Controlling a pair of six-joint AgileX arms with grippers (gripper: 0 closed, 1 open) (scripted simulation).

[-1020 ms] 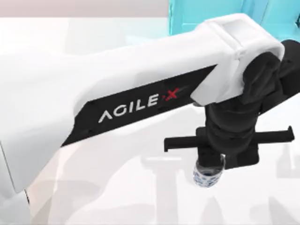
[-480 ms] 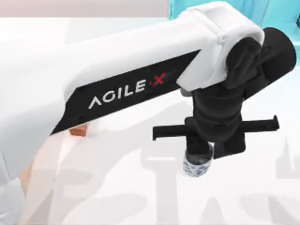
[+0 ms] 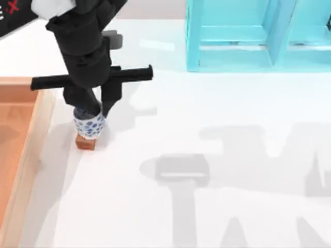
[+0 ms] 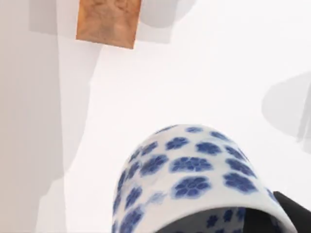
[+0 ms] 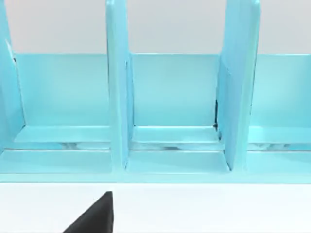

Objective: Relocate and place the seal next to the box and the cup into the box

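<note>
Left pincer [image 3: 92, 108] around cup [image 3: 89, 126], above seal [image 3: 86, 142]

A white table [image 3: 217, 206] crossed by soft grey shadows, with a turquoise shelf structure [image 3: 232, 36] standing at its far edge.

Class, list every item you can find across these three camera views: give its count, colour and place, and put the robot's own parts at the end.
cup: one, white with blue flowers, held in the left pincer, above the table near the box's right rim.
seal: one, reddish-brown, on the table just right of the box, partly under the cup in the top view.
box: one, orange-brown floor with tan rims, at the table's left edge.
shelf: one, turquoise, with upright dividers, at the table's far side toward the right.
table: one, white.
left pincer: one, black, shut on the cup.
right arm: a black part shows in the right wrist view, facing the shelf.
</note>
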